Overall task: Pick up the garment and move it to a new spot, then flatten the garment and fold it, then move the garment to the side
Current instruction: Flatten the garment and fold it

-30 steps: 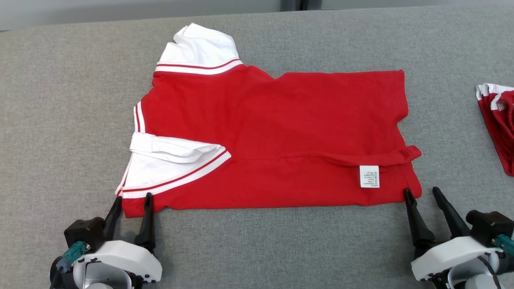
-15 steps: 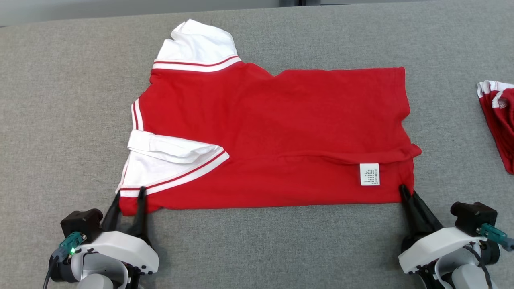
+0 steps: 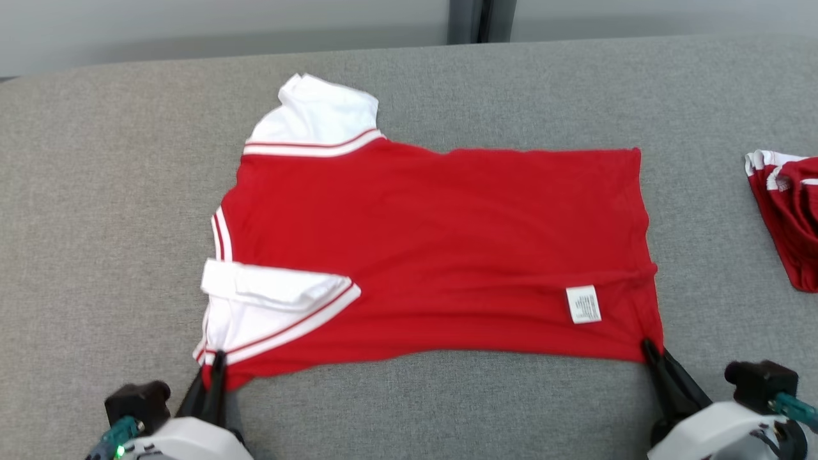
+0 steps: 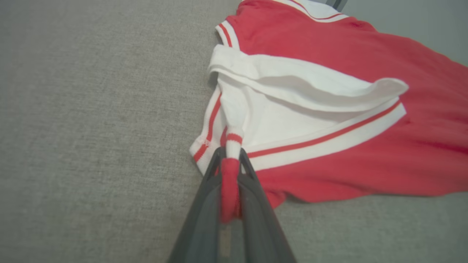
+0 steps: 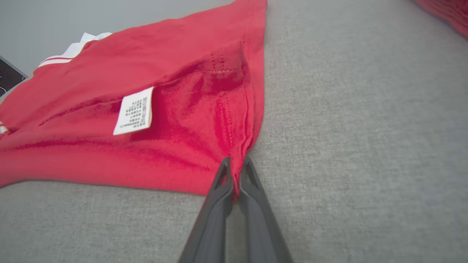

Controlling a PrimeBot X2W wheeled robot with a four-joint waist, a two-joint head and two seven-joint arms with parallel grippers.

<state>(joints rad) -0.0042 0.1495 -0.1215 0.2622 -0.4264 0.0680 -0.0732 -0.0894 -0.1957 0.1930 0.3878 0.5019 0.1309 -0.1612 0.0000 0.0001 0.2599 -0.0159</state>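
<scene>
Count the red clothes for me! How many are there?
2. One red shirt lies spread in the middle, its near corners pinched by the left claw and right claw. A second red garment sits bunched at the far right, partly cut off; more may lie out of view.

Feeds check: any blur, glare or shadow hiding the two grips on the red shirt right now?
Head view: even light, no glare, shirt slightly blurred. Left wrist view: left gripper and its pinch readable, finger bases soft. Right wrist view: right gripper and its pinch clear; label print blurred, cloth slightly smeared.
</scene>
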